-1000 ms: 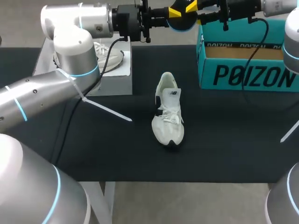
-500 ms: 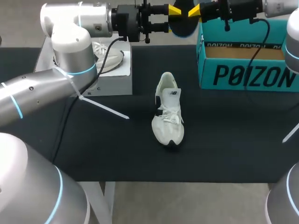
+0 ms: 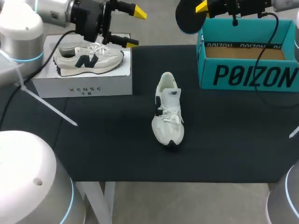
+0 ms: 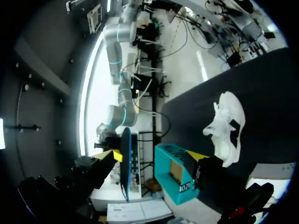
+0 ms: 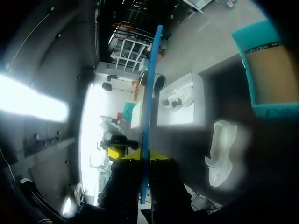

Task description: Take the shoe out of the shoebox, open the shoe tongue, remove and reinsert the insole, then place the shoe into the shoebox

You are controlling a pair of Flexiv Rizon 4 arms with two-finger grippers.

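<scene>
The white shoe (image 3: 168,111) with black trim lies on the black table's middle, toe towards the front edge; it also shows in the left wrist view (image 4: 227,127). High over the far edge, my right gripper (image 3: 201,7) is shut on the dark blue insole (image 3: 186,17), beside the teal shoebox (image 3: 247,63). In the right wrist view the insole (image 5: 149,107) stands edge-on between the yellow tips of the right gripper (image 5: 142,157). My left gripper (image 3: 136,28) hangs open and holds nothing, above the white box, well apart from the insole (image 4: 125,163).
A white box (image 3: 84,84) at the table's back left carries a second white shoe (image 3: 86,57). The open teal shoebox shows a brown floor inside. Cables trail from the right arm over the shoebox.
My left gripper has opened, let go of the insole and drawn back to the left. The right gripper keeps the insole, shifted slightly right. The shoe has not moved.
</scene>
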